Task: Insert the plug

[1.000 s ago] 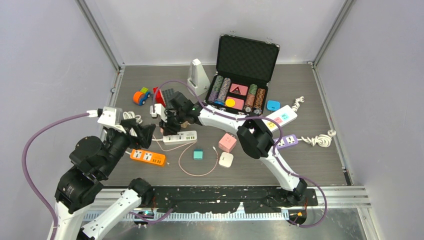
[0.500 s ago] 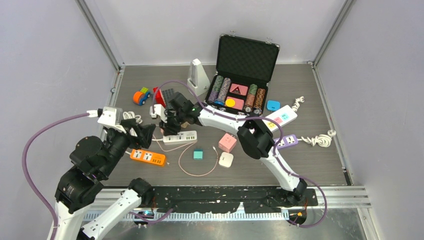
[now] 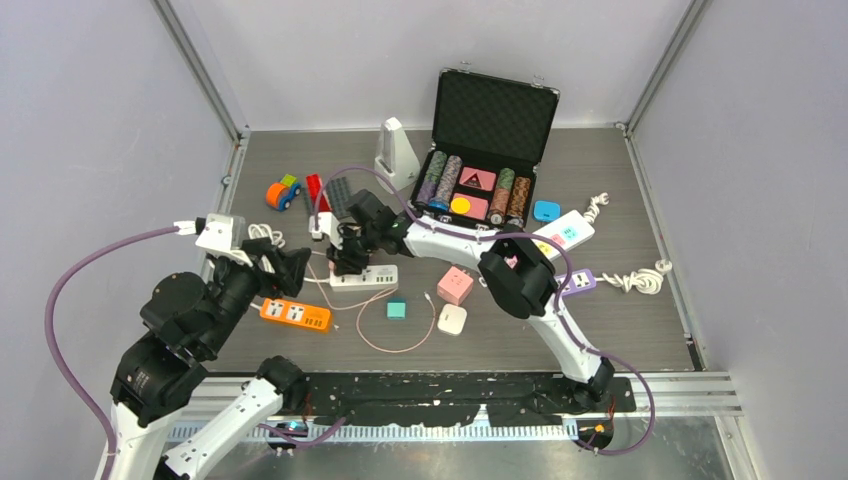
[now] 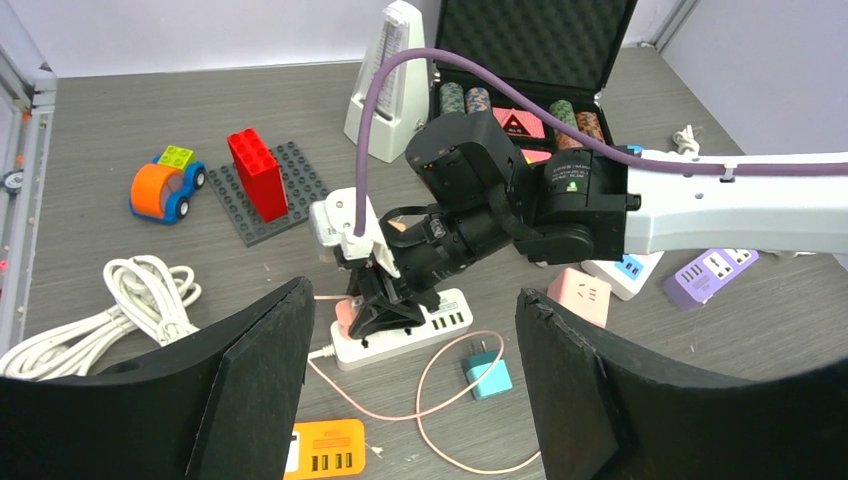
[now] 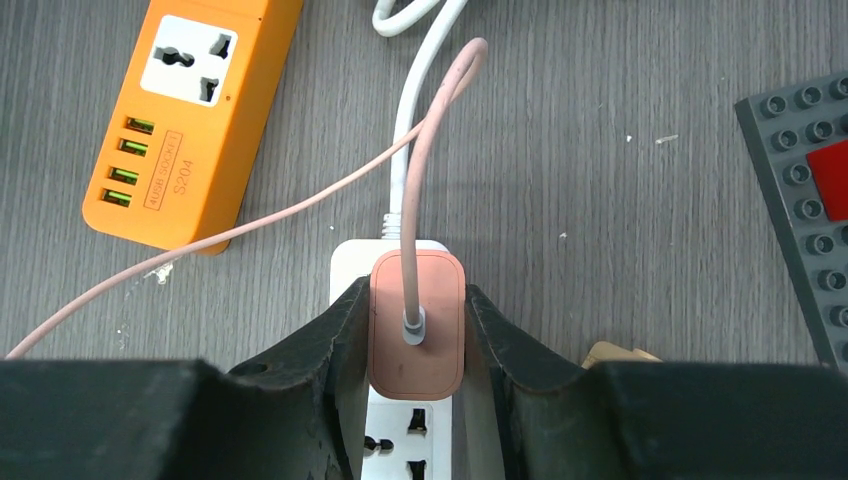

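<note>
Top cam above-behind me, facing 12 o'clock; left wrist mid-range, right wrist close, probably straight down; all share white strip.

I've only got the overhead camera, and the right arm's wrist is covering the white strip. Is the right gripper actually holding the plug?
Observer: Yes. In the right wrist view the right gripper is shut on the pink plug, one finger on each side.
Operator: Where is it relative to the strip?
Observer: Directly over the white power strip, at the end where its cord enters. The next socket is uncovered. How deep the prongs sit is hidden.
</note>
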Tool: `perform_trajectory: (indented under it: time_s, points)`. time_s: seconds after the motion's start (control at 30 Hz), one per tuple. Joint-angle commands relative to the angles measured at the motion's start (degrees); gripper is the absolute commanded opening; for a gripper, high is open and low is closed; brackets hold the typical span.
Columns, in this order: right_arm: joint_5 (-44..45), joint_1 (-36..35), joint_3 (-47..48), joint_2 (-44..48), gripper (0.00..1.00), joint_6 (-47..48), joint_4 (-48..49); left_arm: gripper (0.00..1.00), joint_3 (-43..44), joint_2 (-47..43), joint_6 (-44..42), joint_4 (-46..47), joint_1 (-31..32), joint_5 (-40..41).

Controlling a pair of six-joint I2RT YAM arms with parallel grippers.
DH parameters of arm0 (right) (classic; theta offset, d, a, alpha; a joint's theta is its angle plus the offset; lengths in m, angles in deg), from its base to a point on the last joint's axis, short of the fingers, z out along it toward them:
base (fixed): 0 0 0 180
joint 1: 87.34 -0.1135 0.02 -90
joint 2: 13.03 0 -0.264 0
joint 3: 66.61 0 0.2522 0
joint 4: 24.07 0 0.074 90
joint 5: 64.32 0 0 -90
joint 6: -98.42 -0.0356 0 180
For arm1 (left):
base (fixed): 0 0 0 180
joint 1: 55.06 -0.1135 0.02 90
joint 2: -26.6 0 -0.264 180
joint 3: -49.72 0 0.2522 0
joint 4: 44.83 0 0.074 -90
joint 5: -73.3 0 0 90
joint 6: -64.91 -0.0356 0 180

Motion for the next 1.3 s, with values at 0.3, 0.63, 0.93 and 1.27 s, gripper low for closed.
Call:
perform_trajectory:
  time_s: [0.3, 0.63, 0.93, 1.27]
  points:
    - [3.9, -1.8, -21.7, 8.8, 0.1, -11.9, 17.0, 0.74, -0.1, -1.2, -1.1, 1.5, 0.2, 1.3]
    - [12.5, -3.2, -30.1, 7.8, 0.05, -13.8, 23.3, 0.74, -0.1, -1.6, -1.1, 1.5, 0.2, 1.4]
    - [19.5, -4.5, -39.6, 7.8, 0.06, -14.7, 32.3, 0.74, -0.4, -2.3, -1.0, 1.4, 0.2, 1.8]
    - [20.1, -4.5, -34.7, 14.2, 0.56, -20.4, 27.9, 0.82, -0.3, -1.8, -0.7, 1.6, 0.3, 1.8]
